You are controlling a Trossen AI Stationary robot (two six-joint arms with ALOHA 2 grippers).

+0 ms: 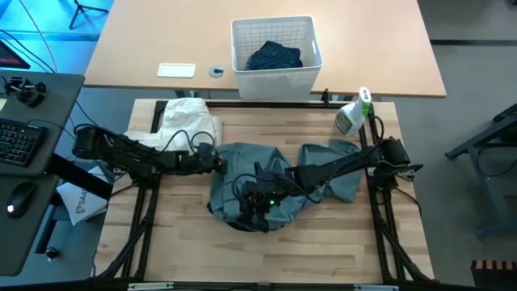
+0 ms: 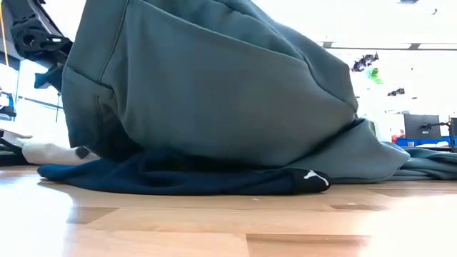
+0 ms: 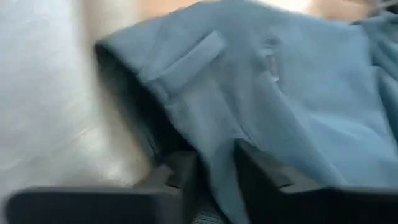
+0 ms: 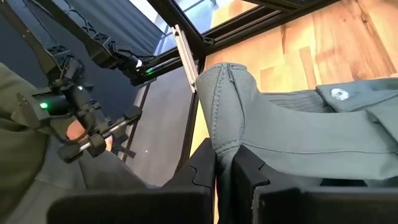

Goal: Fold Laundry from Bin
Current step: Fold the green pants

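While a dark navy garment (image 1: 273, 56) waits in the white lattice plastic bin (image 1: 312, 42), the right gripper pinches the unfolded grey-green cotton top (image 1: 242, 162); folding has barely begun.

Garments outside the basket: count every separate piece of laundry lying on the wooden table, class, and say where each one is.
3: grey-green top mid-table; white cloth at the back left; dark navy piece under the top. More may be hidden beneath.
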